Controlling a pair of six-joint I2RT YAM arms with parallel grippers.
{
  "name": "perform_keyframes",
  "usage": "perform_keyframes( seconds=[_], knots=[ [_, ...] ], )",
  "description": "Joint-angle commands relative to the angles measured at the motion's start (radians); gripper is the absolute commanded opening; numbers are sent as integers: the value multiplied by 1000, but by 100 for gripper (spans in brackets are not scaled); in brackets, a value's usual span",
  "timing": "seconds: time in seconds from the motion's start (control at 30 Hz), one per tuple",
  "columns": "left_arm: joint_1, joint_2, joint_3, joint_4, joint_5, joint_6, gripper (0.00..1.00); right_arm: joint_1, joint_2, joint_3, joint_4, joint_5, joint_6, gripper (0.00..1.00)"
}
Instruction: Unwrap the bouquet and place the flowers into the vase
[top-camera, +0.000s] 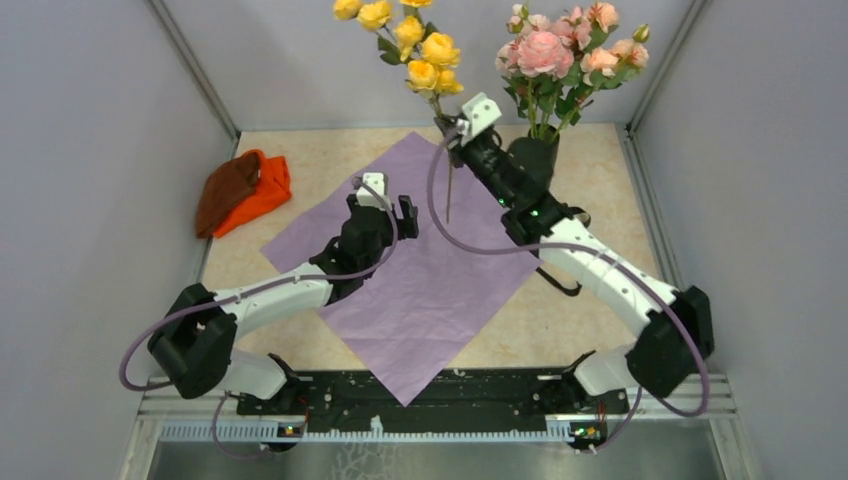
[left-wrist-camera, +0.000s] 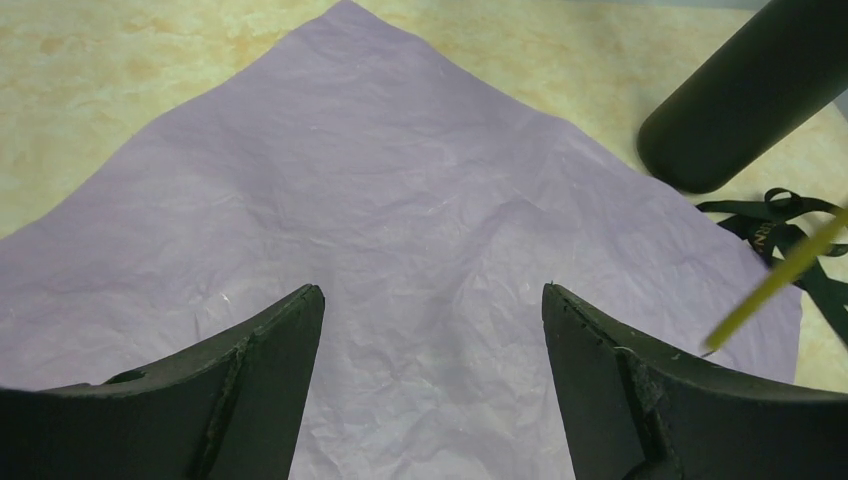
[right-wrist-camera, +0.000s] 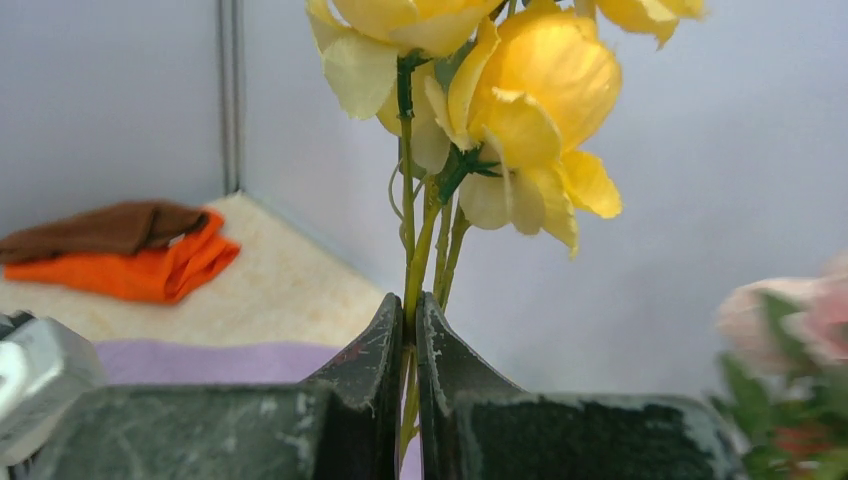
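Just left of the vase (top-camera: 533, 160), the right gripper (right-wrist-camera: 410, 310) pinches the stems of the yellow flowers (right-wrist-camera: 520, 100) tight, their blooms above it. Pink flowers (top-camera: 560, 50) stand in the vase. Farther left of the vase, the left gripper (left-wrist-camera: 432, 300) hovers wide open and empty over the flat lilac paper (top-camera: 420, 290).

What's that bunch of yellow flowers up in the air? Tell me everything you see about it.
The yellow flowers are several bright blooms on thin green stems, probably artificial. They stand upright in the air, stems pinched between the shut jaws of the right gripper. One long stem end hangs free below the grip, above the lilac paper. Nothing else appears to touch them.
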Motion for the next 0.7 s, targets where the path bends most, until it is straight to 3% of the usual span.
perform_keyframes(
  seconds=[0.0,0.3,0.43,0.67],
  knots=[
    [-5,38,-5,9,12,-24,86,7,-217,-132,321,45,-208,0],
    [-5,105,21,13,44,-34,86,-74,-355,-334,715,188,-365,0],
    [-5,116,23,12,50,-35,86,-206,-342,-342,753,175,-295,0],
    [-5,119,14,15,34,-30,87,-329,-259,-284,774,177,-252,0]
  ],
)
